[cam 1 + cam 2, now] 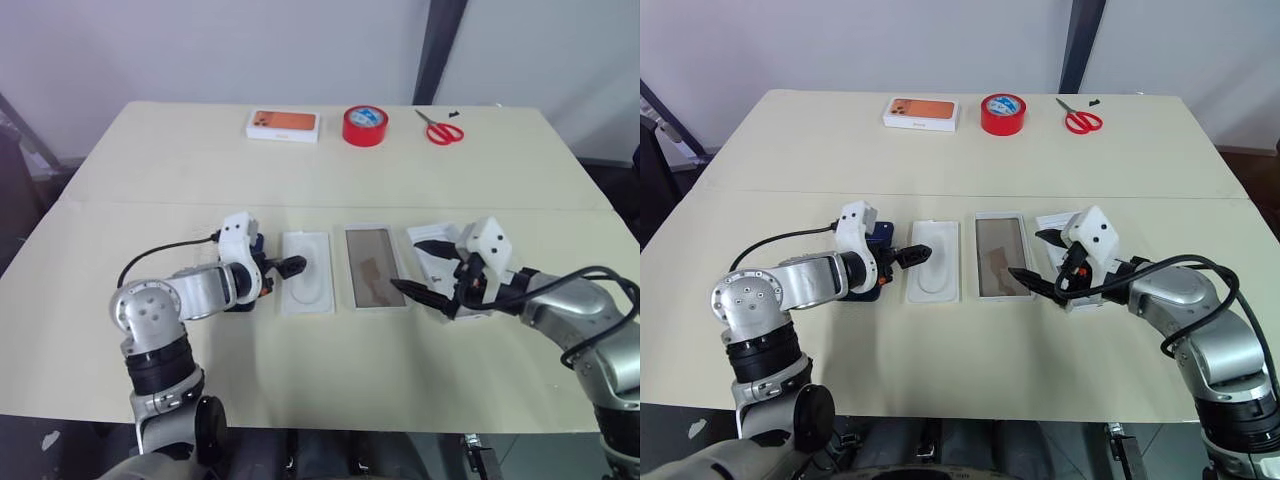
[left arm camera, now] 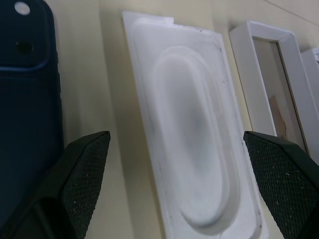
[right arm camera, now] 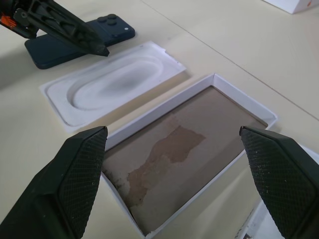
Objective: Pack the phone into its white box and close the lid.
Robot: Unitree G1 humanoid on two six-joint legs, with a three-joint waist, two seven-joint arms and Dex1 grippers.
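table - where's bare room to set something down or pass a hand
Free: the broad strip of table between the far row (orange-picture box, red tape, scissors) and the near row, plus the near edge. Crowded: phone, insert, white box, lid, both open grippers.

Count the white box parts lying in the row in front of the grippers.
3: the insert beside the phone, the white box in the middle, and the lid, mostly hidden behind the right gripper.

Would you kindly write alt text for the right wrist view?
The open right gripper hovers over the white box, whose brownish floor lies bare. Beyond it lie the white insert and the phone, with the left gripper's fingers above them.
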